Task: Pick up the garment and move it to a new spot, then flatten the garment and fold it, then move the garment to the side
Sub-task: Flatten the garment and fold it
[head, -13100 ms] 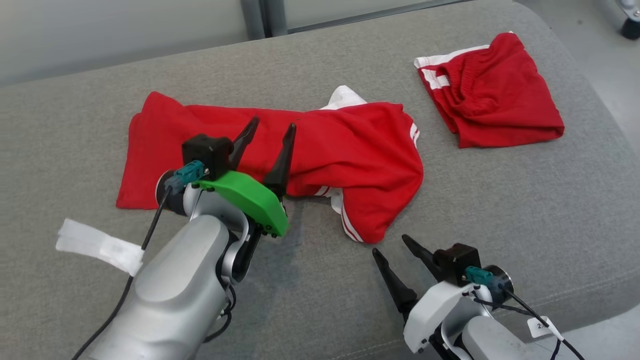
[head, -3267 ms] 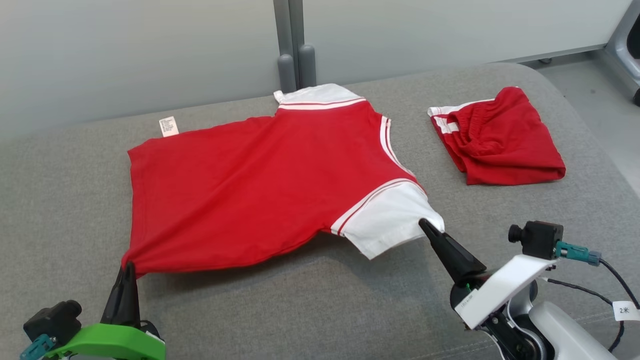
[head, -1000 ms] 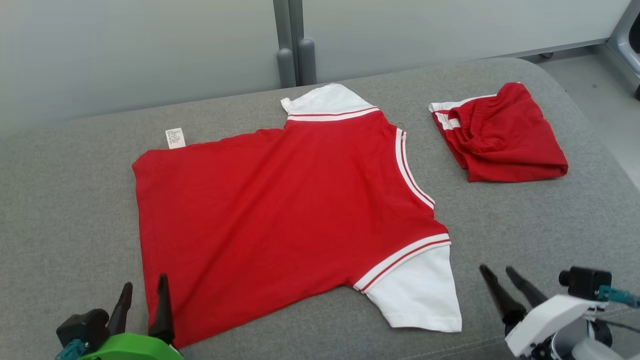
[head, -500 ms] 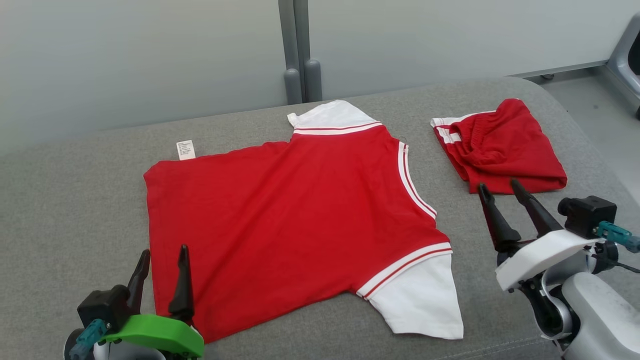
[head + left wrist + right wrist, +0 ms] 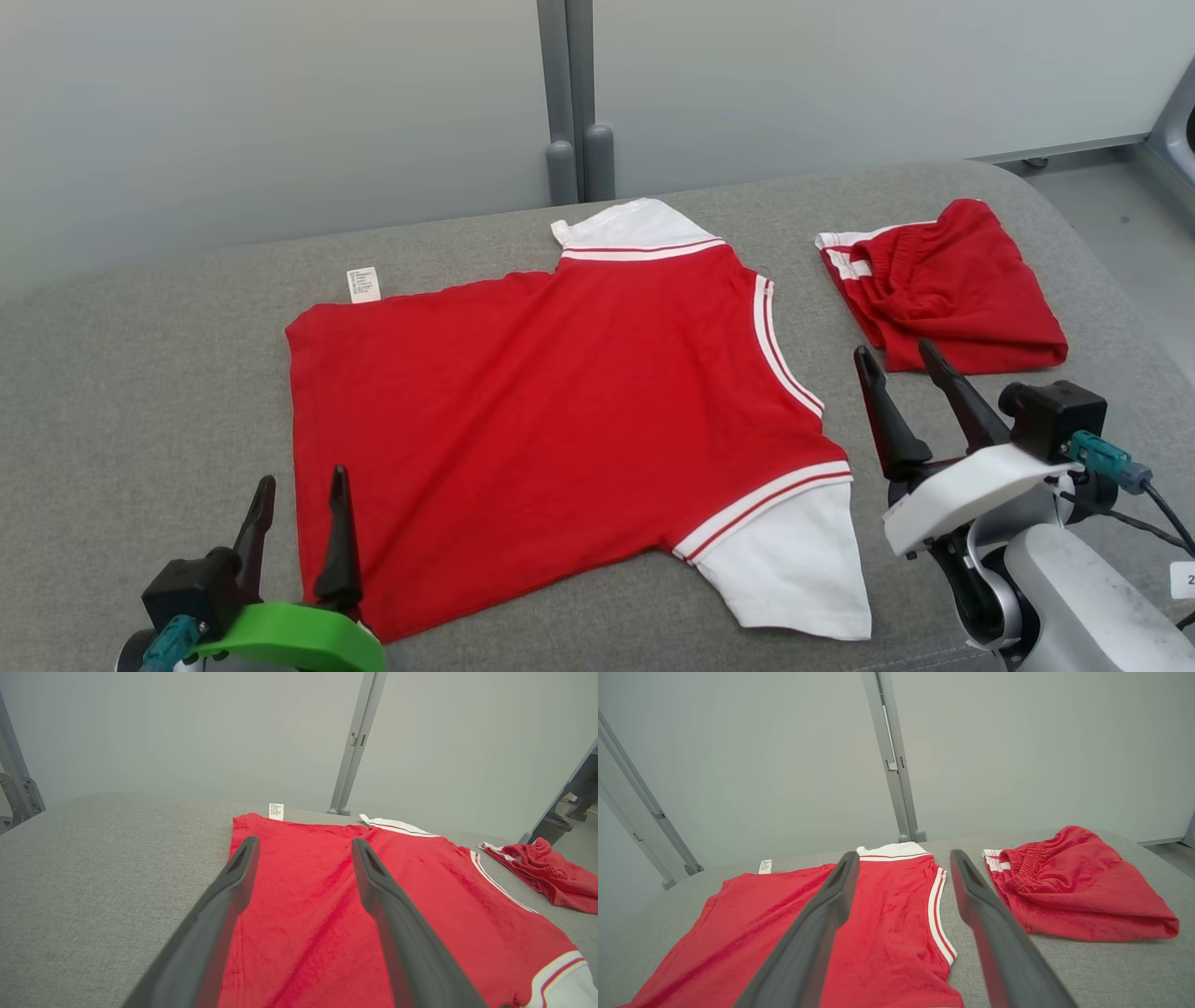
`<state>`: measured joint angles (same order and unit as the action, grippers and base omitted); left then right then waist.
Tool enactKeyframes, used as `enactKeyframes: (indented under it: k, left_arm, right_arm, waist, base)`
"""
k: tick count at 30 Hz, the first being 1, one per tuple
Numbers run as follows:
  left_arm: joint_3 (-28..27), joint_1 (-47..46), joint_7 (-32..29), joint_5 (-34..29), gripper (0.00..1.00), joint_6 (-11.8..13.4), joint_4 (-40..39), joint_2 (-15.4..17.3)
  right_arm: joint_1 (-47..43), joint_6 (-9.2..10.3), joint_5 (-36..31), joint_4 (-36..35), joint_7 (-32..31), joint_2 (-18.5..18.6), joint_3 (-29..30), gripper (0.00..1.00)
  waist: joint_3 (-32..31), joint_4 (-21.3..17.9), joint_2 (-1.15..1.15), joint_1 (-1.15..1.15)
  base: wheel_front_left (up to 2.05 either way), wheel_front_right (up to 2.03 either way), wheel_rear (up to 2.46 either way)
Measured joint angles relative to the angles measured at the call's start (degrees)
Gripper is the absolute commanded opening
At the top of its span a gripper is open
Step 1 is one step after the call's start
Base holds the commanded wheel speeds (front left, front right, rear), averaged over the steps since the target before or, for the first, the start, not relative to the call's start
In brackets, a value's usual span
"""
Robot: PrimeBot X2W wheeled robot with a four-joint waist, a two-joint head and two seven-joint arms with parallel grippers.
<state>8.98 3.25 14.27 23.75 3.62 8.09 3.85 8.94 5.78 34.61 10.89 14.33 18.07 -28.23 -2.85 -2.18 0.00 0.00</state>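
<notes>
Across the cushion (image 5: 140, 373), the shirt (image 5: 541, 420) is lying spread flat. The left gripper (image 5: 303, 476) is hovering by its near hem corner, the right gripper (image 5: 893, 349) between shirt and shorts (image 5: 943, 299); both are gaping wide, holding nothing. Folding is likely risking a 1-layer pinch, or uneven lifts dragging wrinkles in. Shorts are lying close enough for the right gripper to be snagging them. Label (image 5: 363, 284) is poking out at the far hem.

An office-like lab room: frosted partition panels (image 5: 280, 112) on grey metal posts (image 5: 569, 93) stand ahead of the right gripper (image 5: 892, 350), behind the grey padded bench (image 5: 140, 373), bare floor (image 5: 1120, 215) off to its right
</notes>
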Motion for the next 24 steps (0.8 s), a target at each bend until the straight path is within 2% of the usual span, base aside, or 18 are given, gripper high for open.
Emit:
enactKeyframes:
  k: [17, 24]
  left_arm:
    - [0.2, 1.5, 0.0, -1.3, 1.0, 1.0, -2.8, -0.5]
    - [0.1, 4.4, -0.8, -0.4, 1.0, 1.4, -0.4, -0.5]
  right_arm:
    - [-1.4, 0.87, -3.1, -1.2, 0.0, -1.6, 1.3, 1.0]
    - [-3.9, 0.89, -3.4, 0.6, 0.0, -1.9, 1.3, 1.0]
  waist:
    - [0.2, 0.0, 0.0, 0.0]
    - [0.6, 0.1, 0.0, 0.0]
  base:
    - [0.0, 0.0, 0.0]
    - [0.0, 0.0, 0.0]
